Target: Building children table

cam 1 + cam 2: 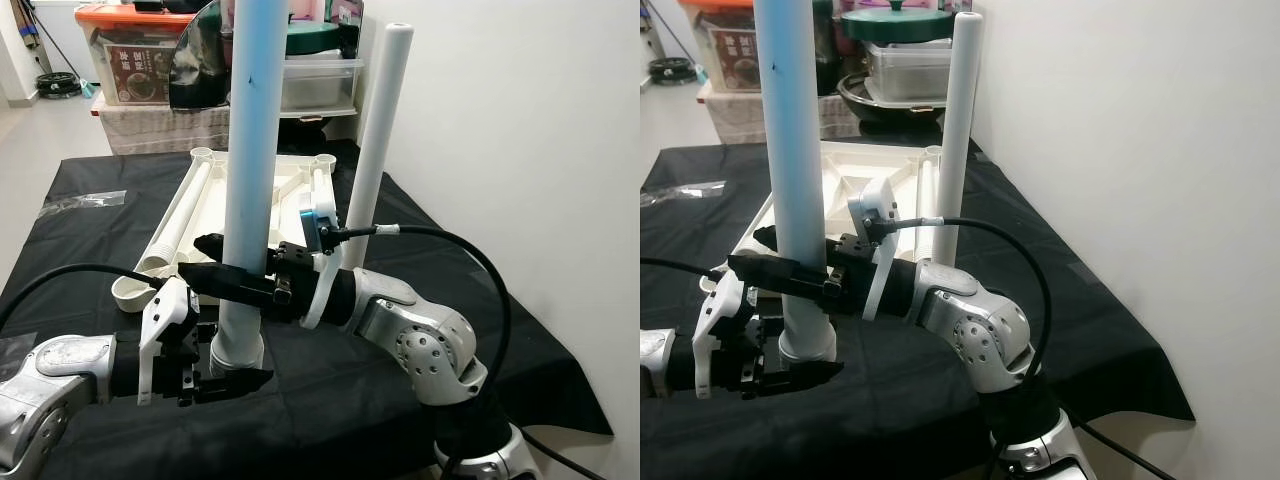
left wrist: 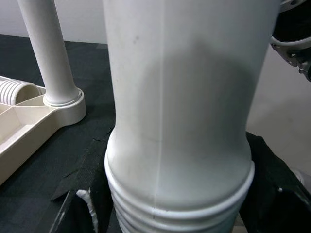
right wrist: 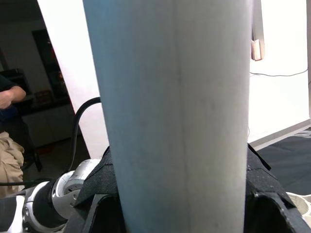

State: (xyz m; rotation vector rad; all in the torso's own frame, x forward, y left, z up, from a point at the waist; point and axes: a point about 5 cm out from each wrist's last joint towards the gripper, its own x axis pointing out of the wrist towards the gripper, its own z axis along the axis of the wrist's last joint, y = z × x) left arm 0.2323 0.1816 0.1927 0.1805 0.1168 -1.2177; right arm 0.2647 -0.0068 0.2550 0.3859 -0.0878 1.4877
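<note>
**Both claws closed on the upright blue leg**

We hold the pale blue table leg upright with both arms. Our right gripper reaches across from the right and its two black fingers are clamped on the leg partway up, one on each side, as the right wrist view shows. Our left gripper sits lower, its fingers closed round the ribbed white base of the leg, well above the black cloth covering the table.

Behind the leg lies the white tabletop, upside down, with a white leg standing in its near right corner socket. Two more white legs lie along its sides, one on the left and one on the right.

On the orange-lidded box at the back there is a printed label, but the writing is too small for us to read. The top of the blue leg is cut off by the frame. In the right wrist view a person's arm shows at the edge, dim and partly cut off
</note>
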